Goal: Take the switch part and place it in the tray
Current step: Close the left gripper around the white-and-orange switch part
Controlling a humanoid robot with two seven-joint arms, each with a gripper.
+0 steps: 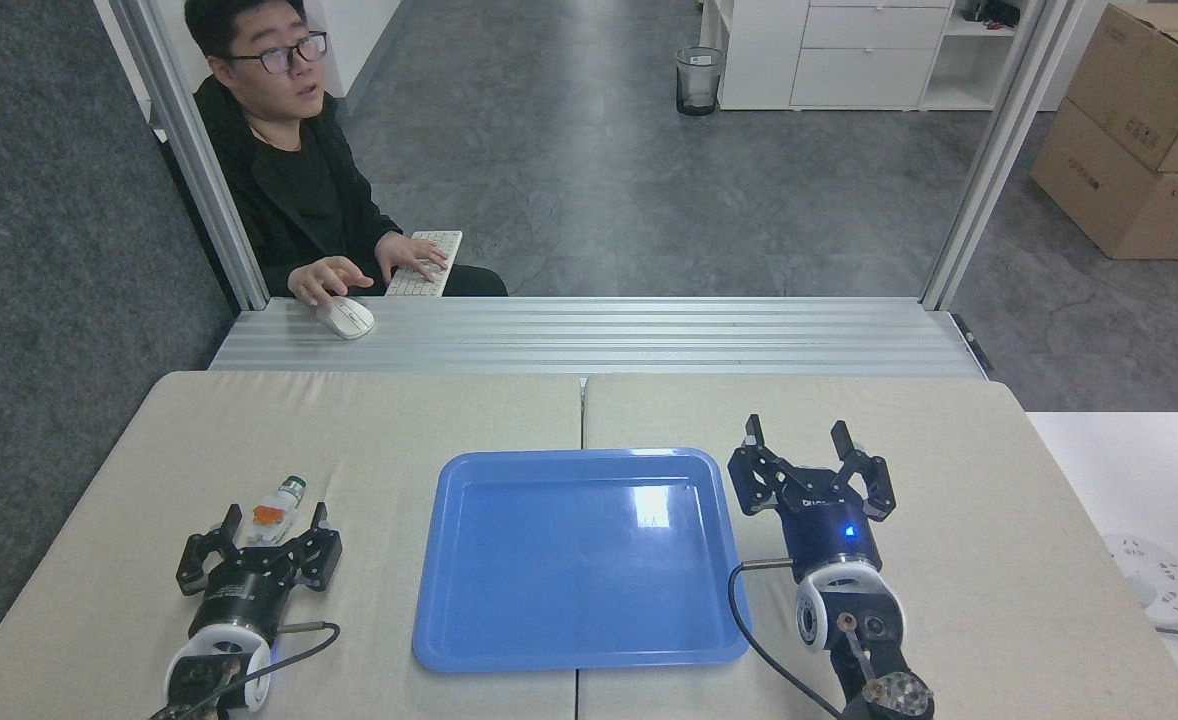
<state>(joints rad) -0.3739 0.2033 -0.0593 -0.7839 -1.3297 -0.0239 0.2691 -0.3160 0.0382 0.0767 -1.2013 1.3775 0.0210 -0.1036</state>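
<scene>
The switch part [273,511], white-grey with an orange block and a dark-green cap, lies on the beige table left of the tray. My left gripper [271,516] stands open just in front of it, its fingertips on either side of the part's near end, not closed on it. The blue tray [579,655] sits at the table's middle with nothing in it. My right gripper [797,432] is open right of the tray, holding nothing.
A person in black sits beyond the table's far edge, one hand above a white mouse [345,318], the other on a keyboard [425,263]. An aluminium ledge [599,335] runs along the back. A white round object [1152,578] lies at the right.
</scene>
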